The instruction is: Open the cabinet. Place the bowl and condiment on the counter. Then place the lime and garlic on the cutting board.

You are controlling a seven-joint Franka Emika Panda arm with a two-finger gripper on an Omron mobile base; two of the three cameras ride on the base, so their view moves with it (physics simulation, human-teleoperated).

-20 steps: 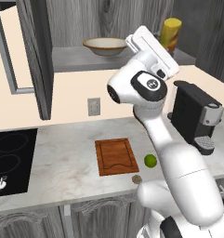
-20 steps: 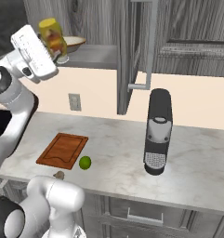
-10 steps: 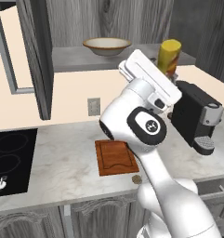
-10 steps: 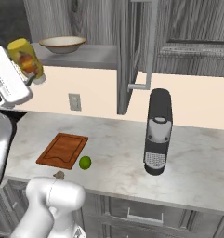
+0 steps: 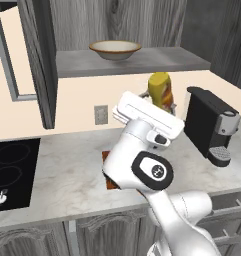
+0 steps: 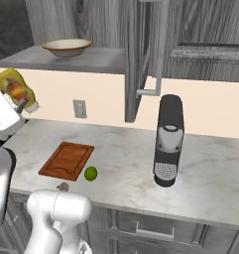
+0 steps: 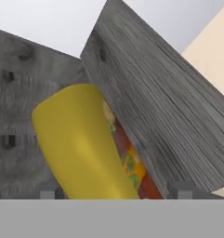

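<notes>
Carrying the condiment (image 5: 160, 89) clamped in the pincer (image 5: 159, 102), tilted, in mid-air well above the bench (image 5: 67, 175) and below the bowl (image 5: 115, 49) on the cabinet (image 5: 132, 60) shelf: risk judged as the tilted bottle slipping out or toppling when set down.

counter (image 6: 121, 158): marbled stone worktop, below the gripper (image 6: 27, 105)
cutting board (image 6: 67, 160): flat on it, under the gripper
lime (image 6: 90, 173): just beside the board
garlic (image 6: 63, 186): near the front edge
coffee machine (image 6: 167, 140): well apart
cabinet shelf (image 5: 137, 60): above the gripper, carries the bowl (image 5: 115, 49)
</notes>
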